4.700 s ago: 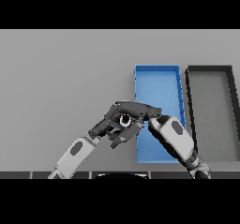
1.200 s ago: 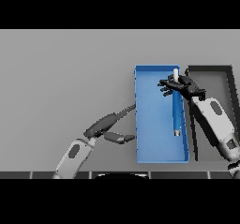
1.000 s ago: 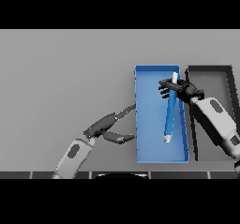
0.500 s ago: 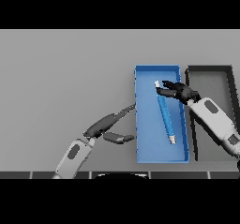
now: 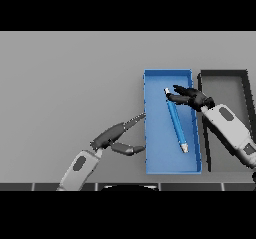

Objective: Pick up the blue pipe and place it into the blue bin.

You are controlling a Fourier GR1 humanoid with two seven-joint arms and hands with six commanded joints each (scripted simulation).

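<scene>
The blue pipe (image 5: pixel 175 120) with pale ends lies slanted on the floor of the blue bin (image 5: pixel 155 158), its far end near the bin's upper middle. My right hand (image 5: pixel 192 98) hovers over the bin's upper right part, fingers spread and straight, fingertips close to the pipe's far end but not curled round it. My left hand (image 5: pixel 114 133) hovers above the table just left of the bin, fingers stretched toward its left wall, thumb pointing at the wall lower down.
A black bin (image 5: pixel 245 83) stands right of the blue one, its walls almost touching it. My right forearm (image 5: pixel 230 130) crosses over the gap between the two bins.
The right hand carried the pipe from the left hand over to the blue bin and let it go. The pipe tipped and now lies slanted in the bin. The left hand stayed beside the bin.
</scene>
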